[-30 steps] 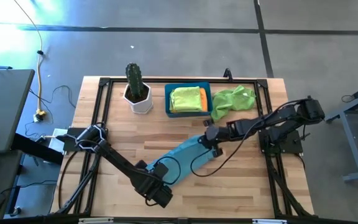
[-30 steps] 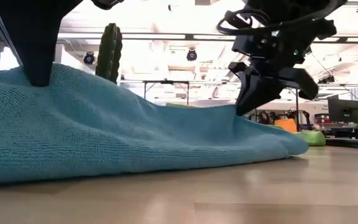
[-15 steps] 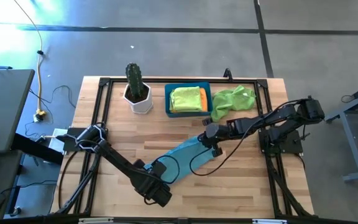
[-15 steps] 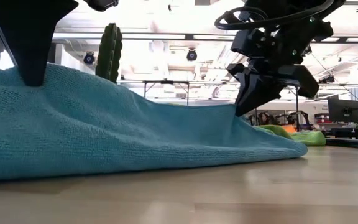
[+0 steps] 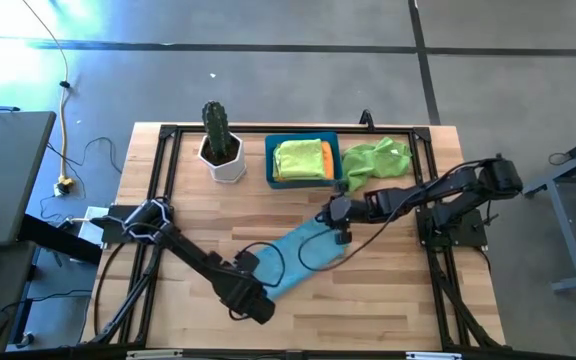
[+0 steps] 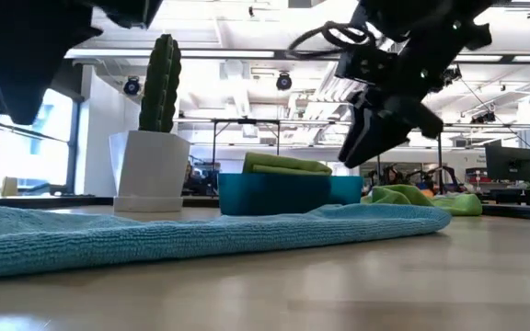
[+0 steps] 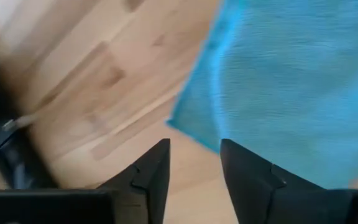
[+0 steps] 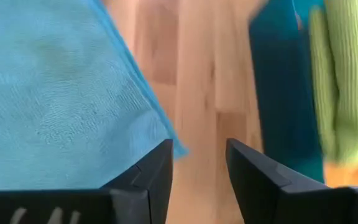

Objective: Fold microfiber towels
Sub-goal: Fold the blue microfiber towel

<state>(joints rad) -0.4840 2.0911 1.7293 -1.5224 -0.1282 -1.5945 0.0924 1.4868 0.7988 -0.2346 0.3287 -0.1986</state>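
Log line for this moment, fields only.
towel: blue towel flat on table | left gripper: open, off towel | right gripper: open, above towel edge | stage: released

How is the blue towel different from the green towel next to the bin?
The light blue towel lies spread flat on the table; the lime green towel sits in a crumpled heap. The blue one lies near the table's middle, between both arms; the green one sits at the far edge, right of the blue bin. Nothing holds either one. Both look like soft cloths.
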